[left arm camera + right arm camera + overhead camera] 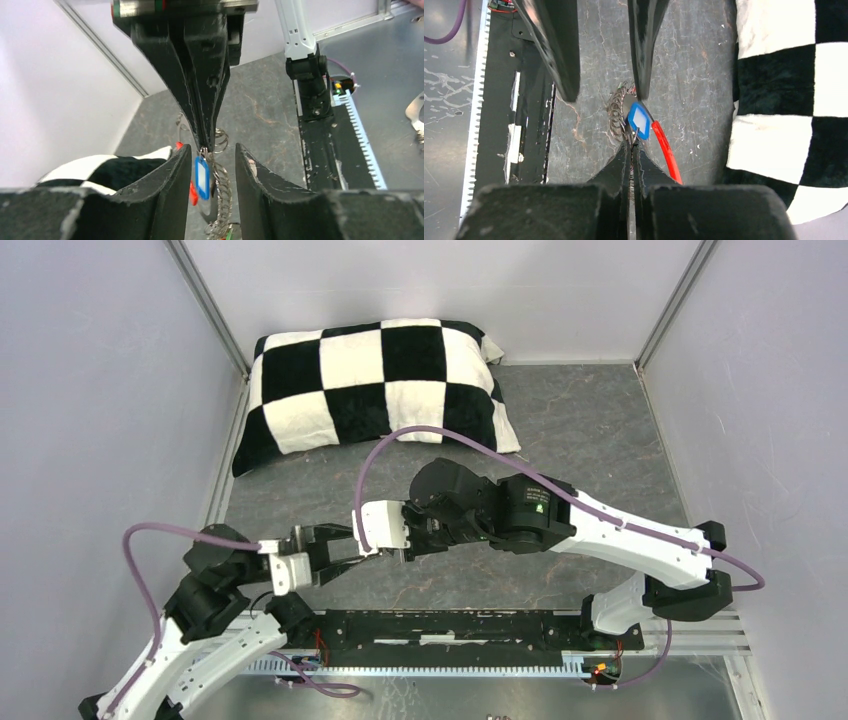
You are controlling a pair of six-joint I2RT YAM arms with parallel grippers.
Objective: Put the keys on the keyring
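The keyring (221, 185) is just pinched at the tips of the closed right gripper (631, 147). The left gripper (606, 95) is parted around it, empty, so it could easily get dropped.

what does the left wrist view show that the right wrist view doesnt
Only left wrist: the right arm's base and a green bit at the bottom edge. Only right wrist: the red tag at full length. Both: the blue tag, the keyring, the open left gripper, the right gripper shut on the keyring, the checkered pillow.
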